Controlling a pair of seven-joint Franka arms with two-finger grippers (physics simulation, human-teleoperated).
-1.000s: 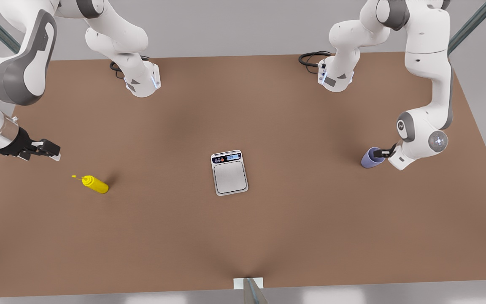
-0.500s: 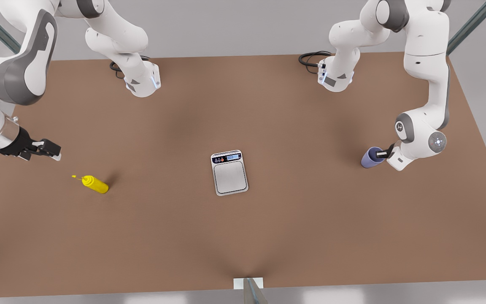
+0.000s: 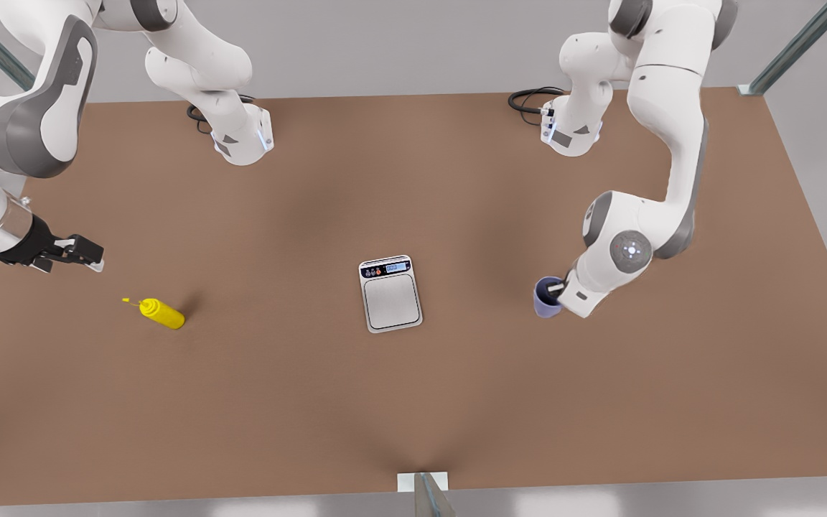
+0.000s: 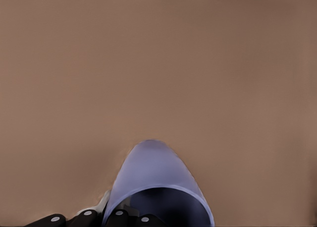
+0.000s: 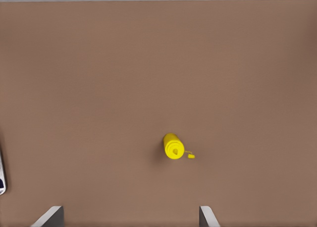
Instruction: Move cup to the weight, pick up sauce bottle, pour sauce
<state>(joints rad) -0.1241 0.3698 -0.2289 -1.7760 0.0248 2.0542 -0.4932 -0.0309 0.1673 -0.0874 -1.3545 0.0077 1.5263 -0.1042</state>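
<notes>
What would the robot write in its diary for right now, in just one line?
left claw: shut on cup, carrying it toward weight | right claw: open, waiting above sauce bottle | pour: not yet

Bare table [image 3: 471, 402] is seen btwn cup [image 3: 547, 298], held in left gripper [image 3: 555, 291], and weight [image 3: 390, 293]; nothing stands in that gap. Sauce bottle [image 3: 162, 314] is ringed by bare top; right gripper [image 3: 87, 255], fingers spread, hangs nearby.
</notes>
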